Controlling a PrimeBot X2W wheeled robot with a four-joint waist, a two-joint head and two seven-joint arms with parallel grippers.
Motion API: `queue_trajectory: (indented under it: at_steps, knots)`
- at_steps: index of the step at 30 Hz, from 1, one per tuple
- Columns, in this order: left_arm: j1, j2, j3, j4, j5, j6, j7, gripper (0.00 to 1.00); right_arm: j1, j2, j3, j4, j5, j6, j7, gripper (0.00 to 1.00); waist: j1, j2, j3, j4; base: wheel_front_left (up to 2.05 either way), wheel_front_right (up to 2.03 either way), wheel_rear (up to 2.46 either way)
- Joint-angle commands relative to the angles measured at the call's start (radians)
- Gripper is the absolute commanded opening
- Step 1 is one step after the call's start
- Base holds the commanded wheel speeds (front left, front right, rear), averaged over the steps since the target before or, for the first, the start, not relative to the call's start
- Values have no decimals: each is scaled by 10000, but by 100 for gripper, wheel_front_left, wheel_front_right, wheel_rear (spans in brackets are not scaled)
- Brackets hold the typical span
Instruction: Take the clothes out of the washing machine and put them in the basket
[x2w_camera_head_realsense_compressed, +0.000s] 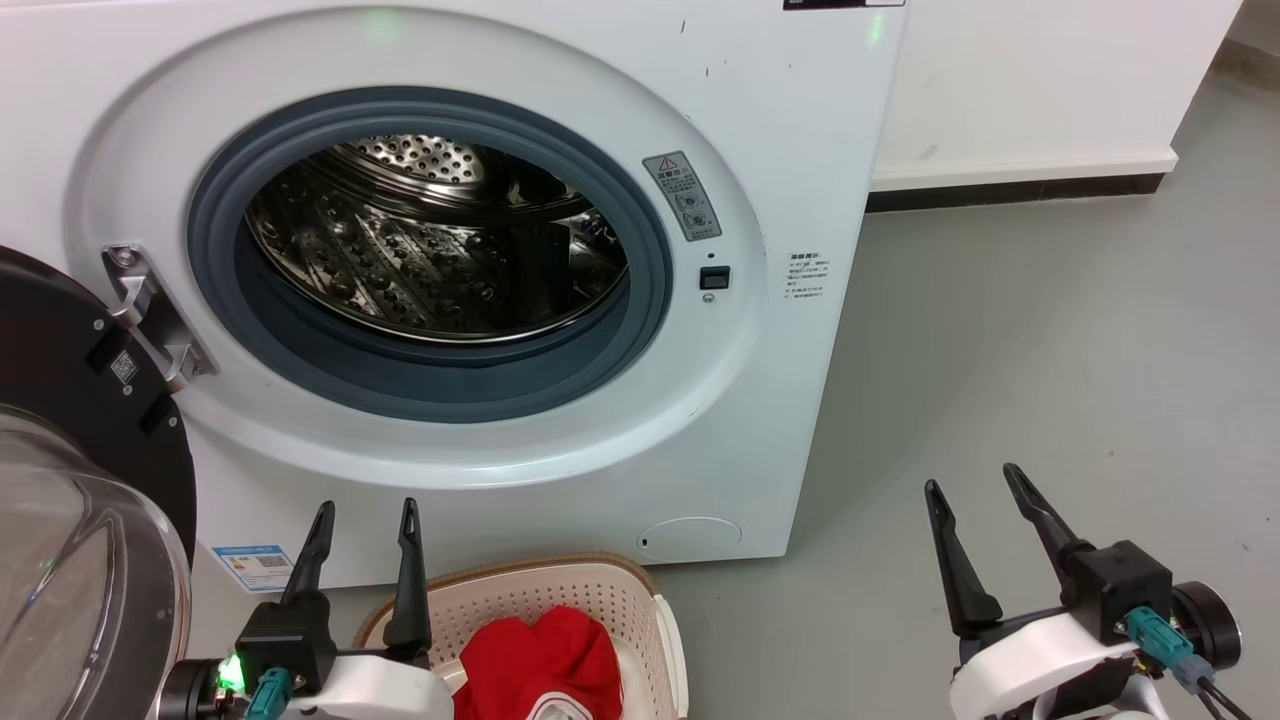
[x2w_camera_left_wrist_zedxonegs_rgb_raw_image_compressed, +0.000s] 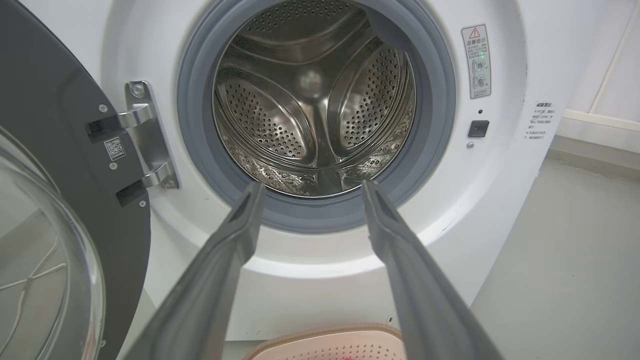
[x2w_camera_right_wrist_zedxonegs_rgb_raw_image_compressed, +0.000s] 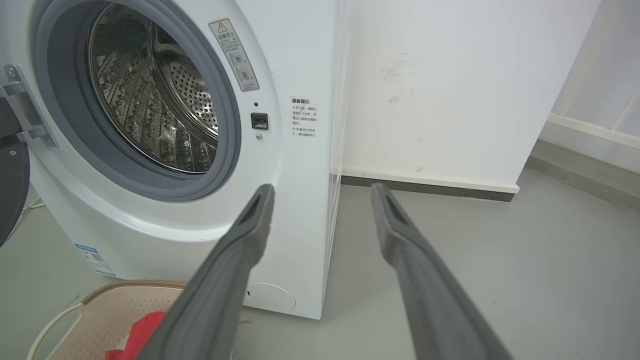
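The white washing machine (x2w_camera_head_realsense_compressed: 760, 180) stands with its black-rimmed glass door (x2w_camera_head_realsense_compressed: 70, 480) swung open to the left. Its steel drum (x2w_camera_head_realsense_compressed: 430, 240) looks bare of fabric, as does the drum (x2w_camera_left_wrist_zedxonegs_rgb_raw_image_compressed: 310, 95) in the left wrist view. On the floor in front of it sits the cream basket (x2w_camera_head_realsense_compressed: 560, 590) with red clothes (x2w_camera_head_realsense_compressed: 540, 660) in it, white trim showing at the bottom edge. My left gripper (x2w_camera_head_realsense_compressed: 365, 512) hangs open above the basket's left rim, holding nothing. Off to the right, my right gripper (x2w_camera_head_realsense_compressed: 975, 480) is open over the floor. The clothes (x2w_camera_right_wrist_zedxonegs_rgb_raw_image_compressed: 142, 325) and the basket (x2w_camera_right_wrist_zedxonegs_rgb_raw_image_compressed: 100, 310) show at the lower left of the right wrist view.
Grey floor (x2w_camera_head_realsense_compressed: 1050, 380) stretches to the right of the washer. A white wall with a dark skirting strip (x2w_camera_head_realsense_compressed: 1010, 190) runs behind it. The open door juts out at the left, close to my left arm.
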Motion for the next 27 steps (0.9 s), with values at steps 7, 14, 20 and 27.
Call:
queue_trajectory:
  at_steps: [7,14,20,27]
  knots:
    - [117,-3,-53,-22,-106,101,-25,100,138,-6,55,-47,49,-10,106,100,2,-1,22,53,0,0,0]
    - [144,-4,-28,-70,-156,113,-25,100,150,-6,54,-41,58,-10,131,100,2,-1,40,41,0,0,0]
    - [67,0,-25,-61,-200,84,0,0,41,0,39,-4,64,0,130,0,2,-1,40,42,0,0,0]
    - [-142,-9,214,353,-1645,-44,505,0,47,-90,23,203,1730,-1,230,0,2,-1,46,92,0,0,0]
